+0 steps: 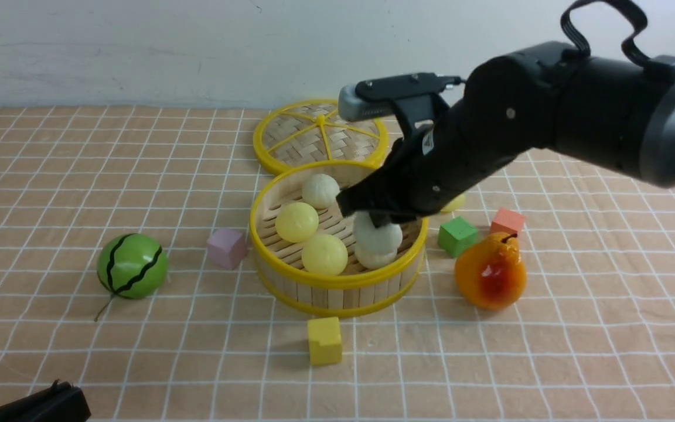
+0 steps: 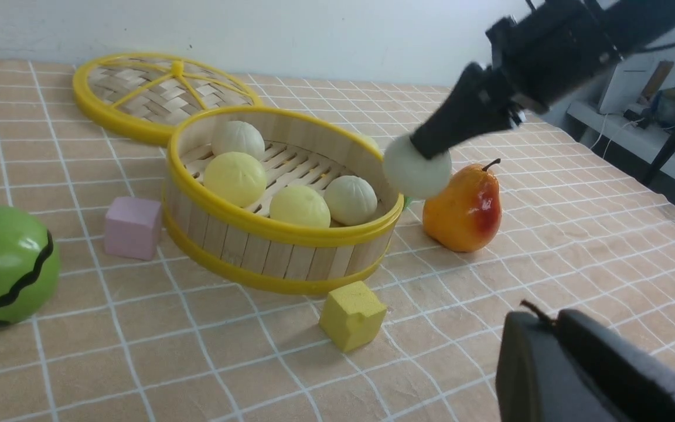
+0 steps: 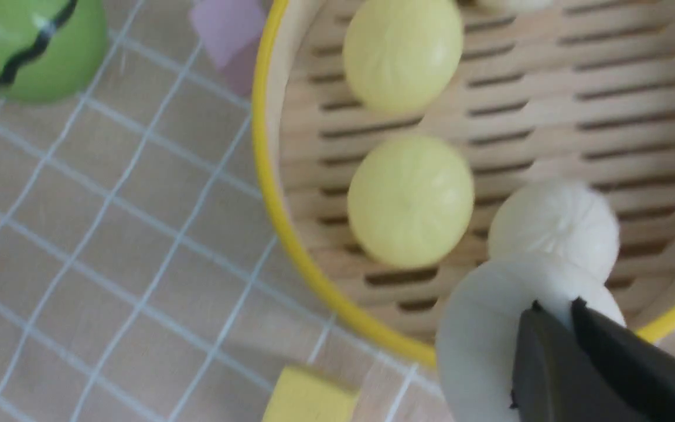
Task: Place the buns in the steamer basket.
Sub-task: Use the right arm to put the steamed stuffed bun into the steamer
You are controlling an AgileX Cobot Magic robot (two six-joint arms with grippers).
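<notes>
The steamer basket (image 1: 337, 290) holds several buns: an off-white bun (image 1: 320, 190), two pale yellow ones (image 1: 296, 221) (image 1: 324, 254) and another off-white one (image 1: 374, 258). My right gripper (image 1: 372, 218) hangs over the basket's right side, shut on a further off-white bun (image 1: 381, 235) that it pinches at the top. That held bun (image 2: 416, 173) hangs above the rim, with the gripper's tips (image 3: 554, 308) pressed into it. A pale yellow bun (image 1: 454, 204) lies on the table behind the right arm. At the near left, my left gripper (image 2: 548, 316) is shut and holds nothing.
The woven lid (image 1: 320, 136) lies behind the basket. A watermelon ball (image 1: 132, 265) and a pink cube (image 1: 227, 247) are on its left. A yellow cube (image 1: 324, 340) sits in front. A green cube (image 1: 457, 235), an orange cube (image 1: 507, 221) and a pear (image 1: 491, 271) are on the right.
</notes>
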